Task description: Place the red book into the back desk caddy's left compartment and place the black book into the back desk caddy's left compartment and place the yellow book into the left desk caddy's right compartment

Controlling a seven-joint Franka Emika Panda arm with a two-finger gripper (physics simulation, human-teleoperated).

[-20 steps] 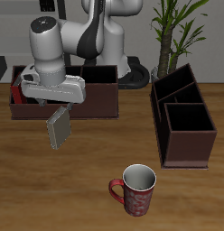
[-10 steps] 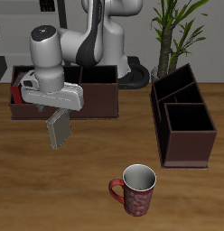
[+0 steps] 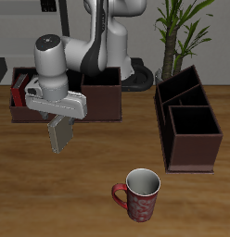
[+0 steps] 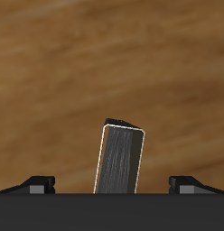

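My two-finger gripper (image 3: 59, 118) hangs just in front of the long dark-brown back desk caddy (image 3: 98, 100), open around the small thick grey-olive yellow book (image 3: 59, 134). The book stands upright on the wooden table (image 3: 98, 185). In the wrist view the same book (image 4: 120, 160) runs away from the camera, pale edge outlining its dark face, with only wood grain behind it; my fingertips sit to either side at the frame edge, with a gap between each and the book.

The dark red hardcover red book (image 3: 16, 95) shows at the end of the back desk caddy, standing inside the end compartment. I cannot make out the slim black book; my arm covers most of that compartment.

The dark-brown left desk caddy (image 3: 187, 125), narrow end toward the table's front, stands well apart from the yellow book. A red patterned mug (image 3: 138, 194) stands nearer the front edge. A potted plant (image 3: 172, 37) is behind the left desk caddy.
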